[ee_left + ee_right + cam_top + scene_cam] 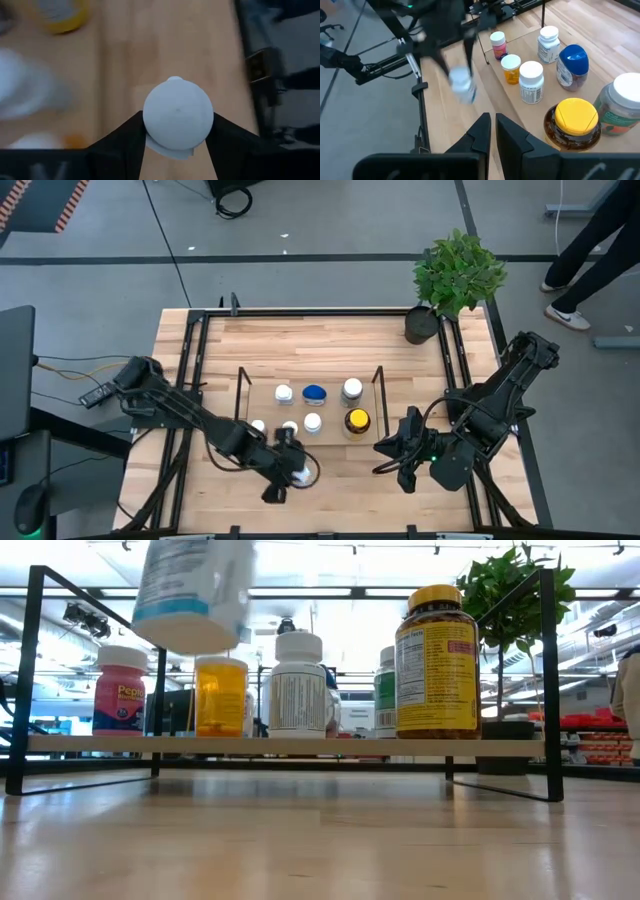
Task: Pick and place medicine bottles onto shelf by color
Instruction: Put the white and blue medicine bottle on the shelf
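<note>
"Pept…" on pink bottle (121, 692)

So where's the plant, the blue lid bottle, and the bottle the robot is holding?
plant (458, 270), high view, on its leaves.
blue lid bottle (572, 62), right wrist view, on its lid.
held bottle (178, 114), left wrist view, on its white cap.

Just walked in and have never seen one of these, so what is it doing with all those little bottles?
The left pincer holds a white-capped bottle up off the table, in front of the shelf. Seven bottles already stand on that shelf, among them a pink one and a large amber bottle with a yellow cap. The right pincer waits shut near the shelf's end.
</note>
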You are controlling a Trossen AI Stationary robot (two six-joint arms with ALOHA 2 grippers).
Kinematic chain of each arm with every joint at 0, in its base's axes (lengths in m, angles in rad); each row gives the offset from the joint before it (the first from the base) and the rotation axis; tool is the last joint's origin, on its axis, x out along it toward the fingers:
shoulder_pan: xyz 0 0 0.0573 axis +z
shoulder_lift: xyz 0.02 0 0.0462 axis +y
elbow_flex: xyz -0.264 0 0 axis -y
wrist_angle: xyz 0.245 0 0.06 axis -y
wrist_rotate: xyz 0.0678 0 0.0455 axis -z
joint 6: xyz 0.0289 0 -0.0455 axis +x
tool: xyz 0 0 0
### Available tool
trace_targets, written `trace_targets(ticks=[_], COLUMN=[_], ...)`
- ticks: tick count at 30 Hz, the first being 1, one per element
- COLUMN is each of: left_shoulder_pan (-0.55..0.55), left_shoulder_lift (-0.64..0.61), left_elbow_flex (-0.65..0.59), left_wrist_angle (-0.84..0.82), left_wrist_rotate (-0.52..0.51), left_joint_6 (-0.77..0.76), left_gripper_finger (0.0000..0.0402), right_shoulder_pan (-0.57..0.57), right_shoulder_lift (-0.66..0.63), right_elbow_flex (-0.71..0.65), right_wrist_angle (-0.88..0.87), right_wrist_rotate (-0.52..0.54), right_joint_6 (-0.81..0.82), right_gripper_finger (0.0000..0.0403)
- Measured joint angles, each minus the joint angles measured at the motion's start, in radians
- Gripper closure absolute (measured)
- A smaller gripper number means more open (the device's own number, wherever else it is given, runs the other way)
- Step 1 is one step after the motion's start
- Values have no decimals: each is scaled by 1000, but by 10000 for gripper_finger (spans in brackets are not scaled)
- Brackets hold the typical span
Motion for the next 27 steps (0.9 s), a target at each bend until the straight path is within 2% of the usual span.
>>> trace_targets(ticks=[10,18,27], left_shoulder_pan=[66,156,234], left_shoulder_lift=[-215,-331,-309], left_elbow_flex=[0,1,1], left_wrist_angle=[-216,-502,-655], left_wrist_rotate=[-214,-444,-458], left_joint_6=[-169,-488,-743], left_gripper_finger=[224,225,217], right_shoulder_pan=[0,0,0], right_shoulder_lift=[0,0,0], right_elbow_flex=[0,0,0], right_wrist_angle=[0,0,0], right_wrist_rotate=[31,31,31], right_joint_6=[-28,-57,-78], right_gripper_finger=[368,368,368])
